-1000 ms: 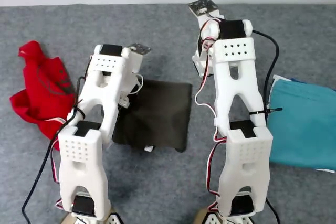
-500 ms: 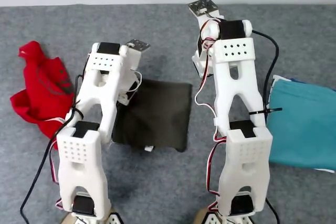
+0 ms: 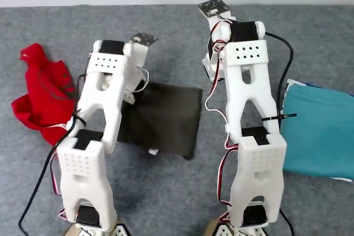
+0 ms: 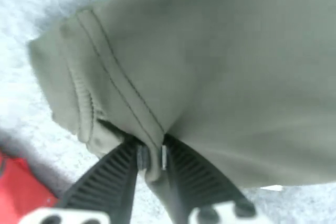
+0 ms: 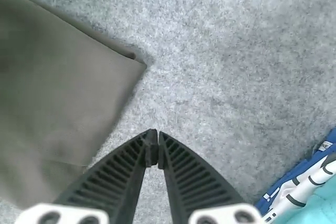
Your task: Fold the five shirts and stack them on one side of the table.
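A folded dark olive shirt (image 3: 165,119) lies on the grey table between the two arms. My left gripper (image 4: 151,162) is shut on that shirt's hem (image 4: 131,114), near its collar edge, and the cloth bunches around the fingers. My right gripper (image 5: 153,153) hovers shut over bare carpet, just off the olive shirt's corner (image 5: 137,62), holding nothing. A crumpled red shirt (image 3: 44,93) lies at the far left. A folded teal shirt (image 3: 318,131) lies at the right edge.
The grey carpet-like table surface (image 3: 171,31) is open behind the arms and in front of the olive shirt. A white label (image 3: 152,151) sticks out at the olive shirt's near edge. A red patch (image 4: 21,192) of the red shirt sits close to the left gripper.
The left arm has shifted away from the camera and slightly left, dragging the olive shirt's edge with it; the shirt's near edge has skewed. The right arm has not moved.
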`<state>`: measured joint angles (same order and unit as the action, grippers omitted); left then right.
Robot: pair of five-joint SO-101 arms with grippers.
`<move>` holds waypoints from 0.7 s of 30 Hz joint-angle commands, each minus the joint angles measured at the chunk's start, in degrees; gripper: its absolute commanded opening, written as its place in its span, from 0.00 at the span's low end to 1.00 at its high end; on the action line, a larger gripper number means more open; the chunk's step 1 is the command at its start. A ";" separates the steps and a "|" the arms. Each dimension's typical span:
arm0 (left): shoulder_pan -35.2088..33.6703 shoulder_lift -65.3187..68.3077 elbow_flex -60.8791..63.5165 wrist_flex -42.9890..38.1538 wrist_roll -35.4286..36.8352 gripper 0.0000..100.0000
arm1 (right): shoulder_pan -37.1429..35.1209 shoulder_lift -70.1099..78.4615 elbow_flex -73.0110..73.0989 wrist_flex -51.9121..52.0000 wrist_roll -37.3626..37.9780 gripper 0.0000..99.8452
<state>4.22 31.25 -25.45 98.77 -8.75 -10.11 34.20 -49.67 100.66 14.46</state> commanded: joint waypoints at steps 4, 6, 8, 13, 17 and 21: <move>-0.26 -7.65 -2.15 1.67 0.18 0.00 | 0.66 -4.35 -0.35 2.15 0.53 0.01; -0.79 -7.56 -2.07 1.49 0.18 0.00 | 0.66 -4.35 -0.35 2.15 0.53 0.01; -0.97 -7.47 -1.98 1.05 0.18 0.01 | 0.66 -4.09 -0.35 2.15 0.53 0.01; -0.79 -6.59 1.54 -0.70 0.35 0.06 | 0.66 -2.77 -0.35 2.15 0.53 0.01; -1.14 -4.48 1.45 1.41 0.53 0.13 | 0.57 -2.68 -0.35 2.15 0.53 0.01; -0.88 -5.89 1.71 1.76 0.44 0.13 | 0.66 -2.77 -0.35 2.15 0.53 0.01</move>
<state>3.25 27.56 -23.52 98.95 -8.75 -10.11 34.20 -49.67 100.66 14.46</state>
